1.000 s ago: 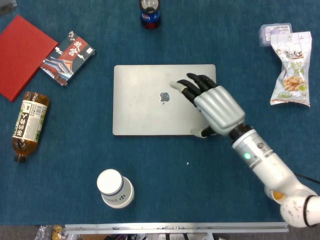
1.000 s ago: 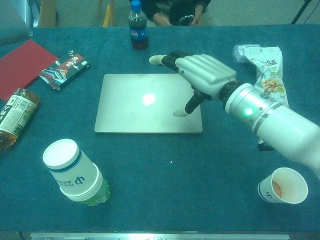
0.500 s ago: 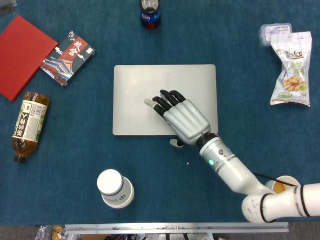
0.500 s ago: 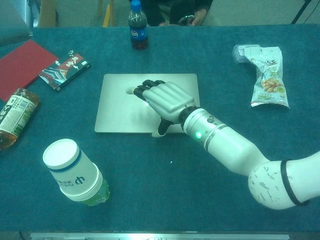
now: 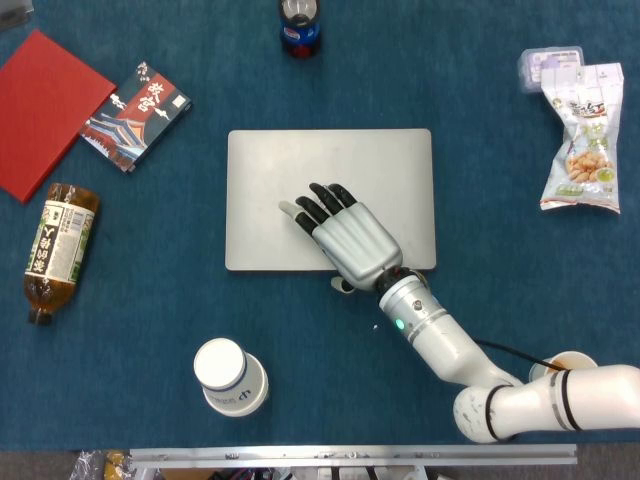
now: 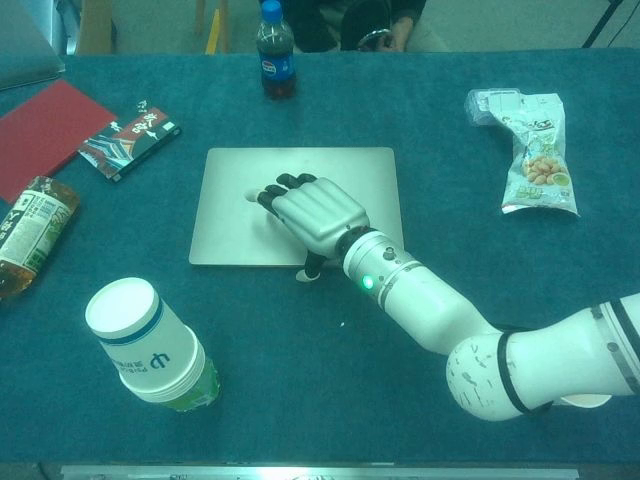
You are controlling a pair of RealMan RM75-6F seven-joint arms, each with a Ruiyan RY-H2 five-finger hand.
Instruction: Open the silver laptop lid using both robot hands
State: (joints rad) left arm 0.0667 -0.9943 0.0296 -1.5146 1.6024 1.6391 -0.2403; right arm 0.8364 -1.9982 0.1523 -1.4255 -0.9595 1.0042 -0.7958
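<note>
The silver laptop lies closed and flat in the middle of the blue table. My right hand lies palm down over its near half, fingers spread toward the lid's centre. Its thumb hangs past the near edge of the laptop. The hand holds nothing. My left hand is in neither view.
A cola bottle stands behind the laptop. A red book, a patterned packet and a lying tea bottle are at the left. Stacked paper cups sit front left. Snack bags lie at the right, a cup front right.
My right hand has swept left and nearer across the lid, from its right side to its near middle, and the thumb has come down over the near edge.
</note>
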